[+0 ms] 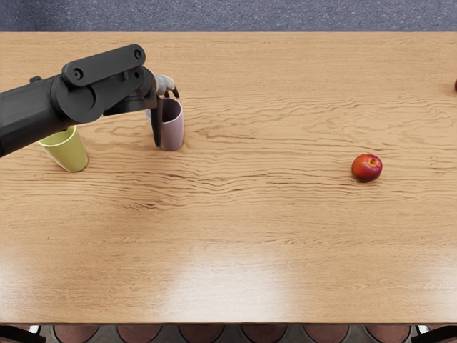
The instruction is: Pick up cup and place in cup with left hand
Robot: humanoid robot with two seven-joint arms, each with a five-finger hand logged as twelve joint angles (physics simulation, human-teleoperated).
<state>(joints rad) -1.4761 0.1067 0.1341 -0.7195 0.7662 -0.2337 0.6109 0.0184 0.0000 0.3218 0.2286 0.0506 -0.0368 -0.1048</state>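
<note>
- Cup (172,134), the purple one: in the head view it stands on the table (250,221) directly beside the left hand (157,103), against or just behind the hand's dark lower part. Its body lies toward the picture's right from that part, and its mouth opens upward close under the hand's pale end.
- Its long axis looks upright, so the coming grip probably needs to close around the side wall, with the hand kept level to the cup. Whether hand and cup touch cannot be told from this angle.
- Green cup (68,151): toward the picture's left from the purple cup, a little nearer the bottom edge, also upright. The forearm crosses above part of its rim. It is the likely receiver, so the purple cup would have to rise clear of that rim, then travel left and come down mouth over mouth.
- Left arm (28,114): in from the left edge, sloping slightly up across the picture, then bent down at the wrist, the hand hanging beside the purple cup. It is the nearer arm to both cups.
- State of the left hand: cannot tell whether it is spread or closed on the cup; the wrist and the hand's own dark side hide too much.
- Apple (367,168): well apart toward the right, out of the likely path.
</note>
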